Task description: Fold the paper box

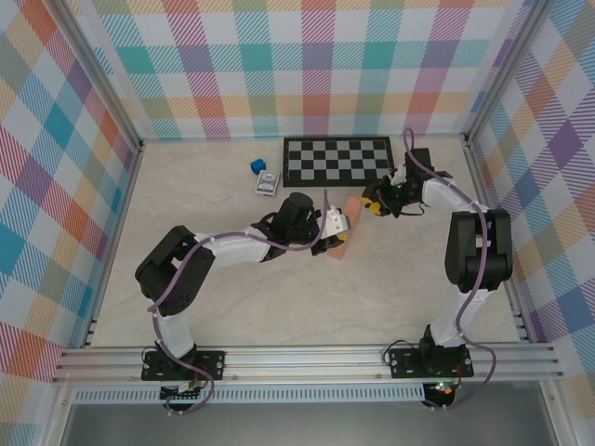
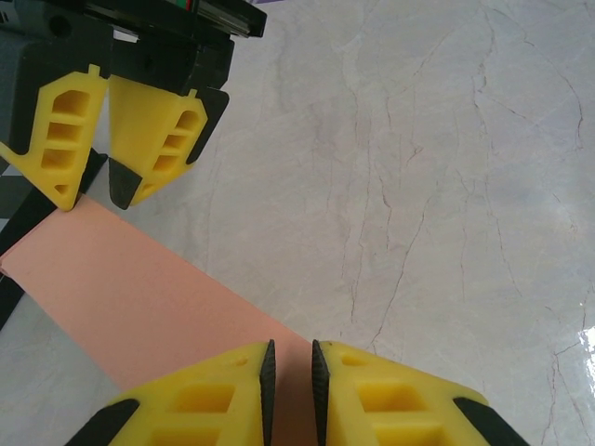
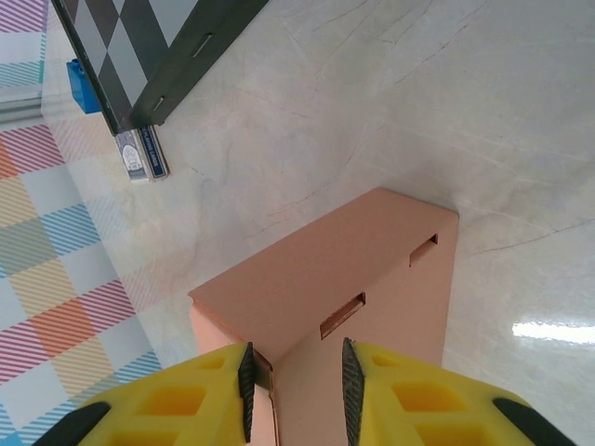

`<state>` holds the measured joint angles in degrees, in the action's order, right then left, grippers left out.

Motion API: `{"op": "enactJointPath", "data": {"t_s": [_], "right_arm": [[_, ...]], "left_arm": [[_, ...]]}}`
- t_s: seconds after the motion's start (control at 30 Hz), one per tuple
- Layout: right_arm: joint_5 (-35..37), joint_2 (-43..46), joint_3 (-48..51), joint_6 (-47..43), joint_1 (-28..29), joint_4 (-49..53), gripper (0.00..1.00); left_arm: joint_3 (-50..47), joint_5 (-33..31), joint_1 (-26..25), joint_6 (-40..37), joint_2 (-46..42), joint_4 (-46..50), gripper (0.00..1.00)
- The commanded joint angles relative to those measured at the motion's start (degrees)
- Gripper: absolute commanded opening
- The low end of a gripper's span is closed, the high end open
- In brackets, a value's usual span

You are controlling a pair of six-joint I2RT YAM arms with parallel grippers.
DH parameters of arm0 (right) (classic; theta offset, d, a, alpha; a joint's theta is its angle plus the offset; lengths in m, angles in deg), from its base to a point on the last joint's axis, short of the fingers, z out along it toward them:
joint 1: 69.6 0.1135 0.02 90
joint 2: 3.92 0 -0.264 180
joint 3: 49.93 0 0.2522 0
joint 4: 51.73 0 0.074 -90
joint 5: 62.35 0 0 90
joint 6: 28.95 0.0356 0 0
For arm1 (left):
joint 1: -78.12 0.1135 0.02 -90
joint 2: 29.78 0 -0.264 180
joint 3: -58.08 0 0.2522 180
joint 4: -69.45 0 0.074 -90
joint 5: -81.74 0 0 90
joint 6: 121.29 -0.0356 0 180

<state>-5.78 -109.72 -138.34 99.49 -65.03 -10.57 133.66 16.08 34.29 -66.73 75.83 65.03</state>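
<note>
Centrally, paper box (image 3: pixel 353 260) — inside hidden, gripped by left hand (image 2: pixel 290 358), right hand (image 3: pixel 296 372)

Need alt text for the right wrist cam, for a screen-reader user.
A salmon-orange paper box lies on a pale marble table, its near end between the yellow fingertips of the right gripper, with two slots cut in one face. At upper left are a checkerboard edge, a small blue cube and a blue-and-white card pack.
</note>
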Motion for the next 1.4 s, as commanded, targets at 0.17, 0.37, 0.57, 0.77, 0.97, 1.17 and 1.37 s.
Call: {"op": "enactJointPath", "data": {"t_s": [0.17,0.37,0.57,0.77,0.97,1.17,1.37], "right_arm": [[6.1,4.8,-5.5,-5.3,0.4,12.6,0.55],[21.2,6.0,-10.6,4.6,7.3,24.3,0.71],[31.6,4.0,-14.1,16.0,17.3,29.4,0.76],[36.7,-2.4,-18.6,17.8,21.3,32.7,0.77],[37.6,-5.9,-19.7,16.1,22.0,33.4,0.71],[26.9,-5.4,-17.3,9.0,21.8,25.9,0.56],[11.1,-2.8,-12.8,4.8,21.3,14.3,0.45]], "left_arm": [[-0.7,-1.1,0.4,2.4,-3.0,8.0,0.20],[1.4,-1.0,1.9,6.9,-10.7,7.2,0.21],[-0.9,-5.0,4.8,14.6,-17.8,3.5,0.22],[-3.3,-24.2,9.0,21.7,-20.6,8.2,0.25],[-12.1,-36.8,16.6,34.4,-25.0,6.5,0.98],[-15.4,-41.8,21.8,34.8,-29.1,10.6,1.00],[-17.1,-45.7,26.4,35.1,-31.2,13.3,1.00]]}}
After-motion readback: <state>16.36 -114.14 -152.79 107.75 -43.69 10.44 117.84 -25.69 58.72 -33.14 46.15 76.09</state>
